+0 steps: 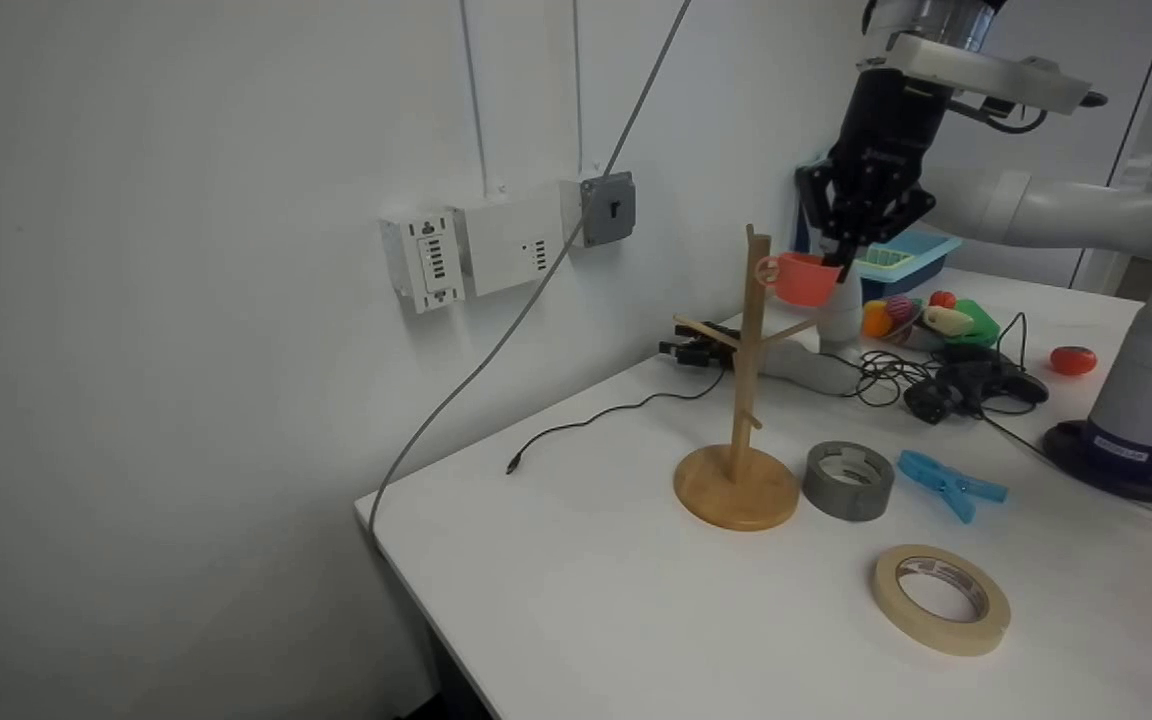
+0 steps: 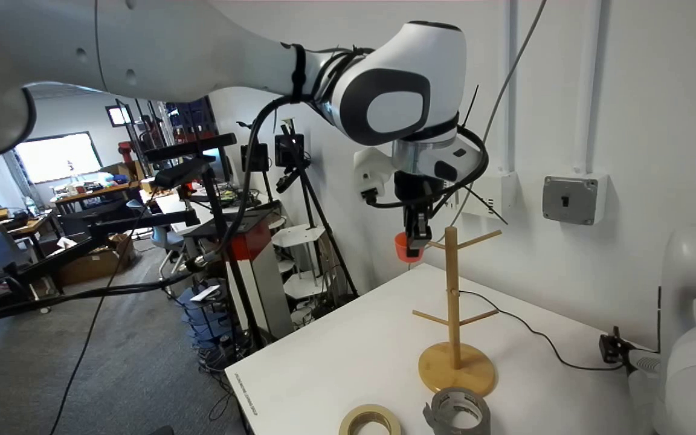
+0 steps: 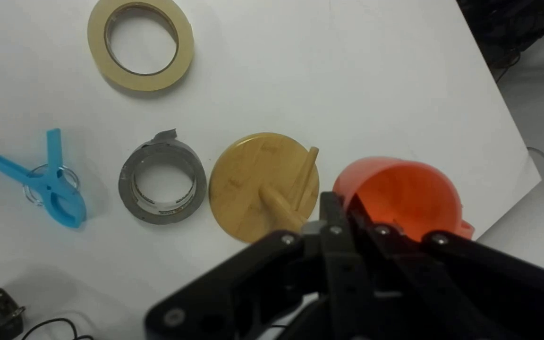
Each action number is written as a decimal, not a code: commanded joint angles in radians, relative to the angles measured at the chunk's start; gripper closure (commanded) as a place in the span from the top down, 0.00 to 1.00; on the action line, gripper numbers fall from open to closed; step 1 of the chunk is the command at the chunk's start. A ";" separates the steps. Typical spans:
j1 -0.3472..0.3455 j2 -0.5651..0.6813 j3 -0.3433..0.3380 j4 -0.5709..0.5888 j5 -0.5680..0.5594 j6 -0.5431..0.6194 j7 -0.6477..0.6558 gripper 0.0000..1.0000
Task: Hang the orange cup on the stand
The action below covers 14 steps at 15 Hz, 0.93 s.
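Note:
My gripper (image 1: 841, 262) is shut on the wall of the orange cup (image 1: 804, 282), near its rim. In the wrist view one fingertip is inside the cup (image 3: 413, 198) and one outside; the gripper (image 3: 340, 200) hides part of it. The cup is in the air beside the top of the wooden stand (image 1: 748, 370). Its handle faces away from the gripper and overlaps the pole in an exterior view. In an exterior view the cup (image 2: 403, 246) is left of the stand's pole (image 2: 452, 290), near a short upper peg. The wrist view shows the stand's base (image 3: 248, 174); the upper pole is mostly hidden.
A grey tape roll (image 1: 848, 482) stands close to the stand's base. A tan tape ring (image 1: 941, 600) and a blue clamp (image 1: 951, 485) lie nearby. A black cable (image 1: 616, 408) runs behind the stand. The wall has switch boxes (image 1: 511, 240). Colourful toys (image 1: 936, 318) lie farther back.

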 commanded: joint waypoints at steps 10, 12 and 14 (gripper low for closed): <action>-0.009 0.003 -0.001 0.037 -0.013 0.009 0.047 0.89; -0.008 -0.015 -0.001 0.023 -0.023 0.016 0.037 1.00; -0.004 -0.040 -0.001 0.002 -0.042 0.029 0.024 1.00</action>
